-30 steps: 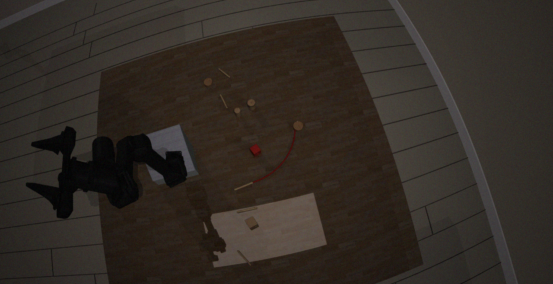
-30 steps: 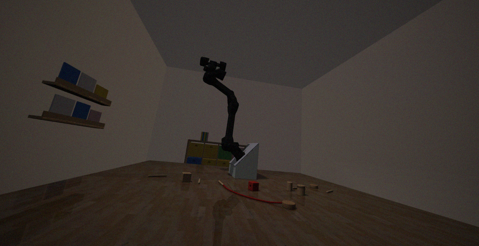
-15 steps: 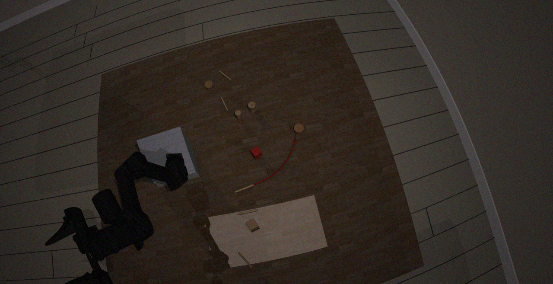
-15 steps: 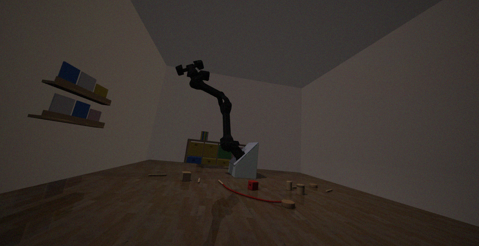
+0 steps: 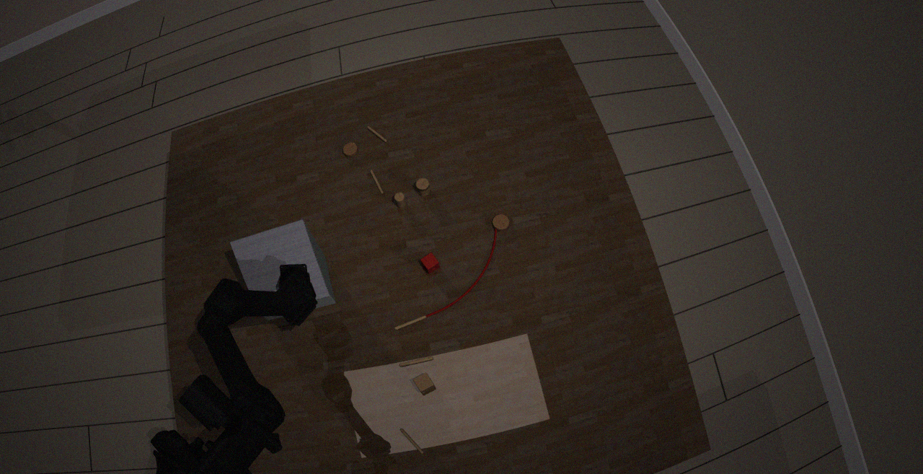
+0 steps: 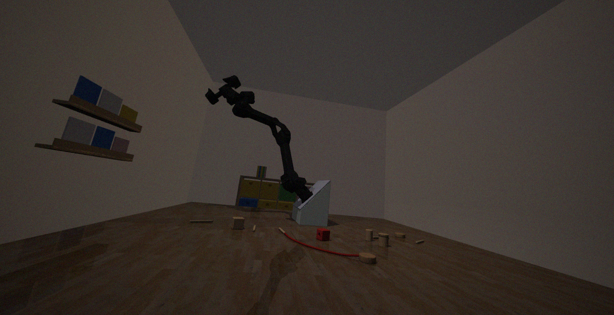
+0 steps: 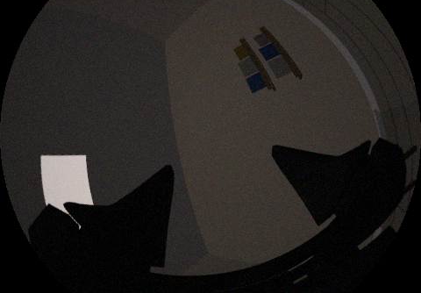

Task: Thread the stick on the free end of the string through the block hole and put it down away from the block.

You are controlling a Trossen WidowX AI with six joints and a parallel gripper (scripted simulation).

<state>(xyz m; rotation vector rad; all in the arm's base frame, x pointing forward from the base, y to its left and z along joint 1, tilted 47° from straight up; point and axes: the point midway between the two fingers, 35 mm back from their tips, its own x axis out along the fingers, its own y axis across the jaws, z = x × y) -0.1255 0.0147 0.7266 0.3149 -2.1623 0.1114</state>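
My gripper (image 6: 217, 86) (image 7: 224, 160) is open and empty, high above the table and pointing away from it. A red block (image 5: 430, 263) (image 6: 323, 234) sits on the table, with a dark hole in one side in the exterior view. The red string (image 5: 478, 281) (image 6: 317, 248) runs in a curve from the round wooden button (image 5: 500, 221) (image 6: 367, 258) around the red block, not through it. The thin stick (image 5: 410, 322) (image 6: 281, 230) on its free end lies flat on the table. The wrist view shows no table objects.
A plain wooden cube (image 5: 423, 382) (image 6: 237, 223) stands near loose sticks (image 5: 416, 362) (image 5: 412, 440). Farther off are two wooden cylinders (image 5: 422, 184) (image 5: 399, 197), a disc (image 5: 350, 148) and two more sticks (image 5: 376, 133) (image 5: 376, 182). The arm stands on a pale sloped base (image 5: 283, 239) (image 6: 315, 210).
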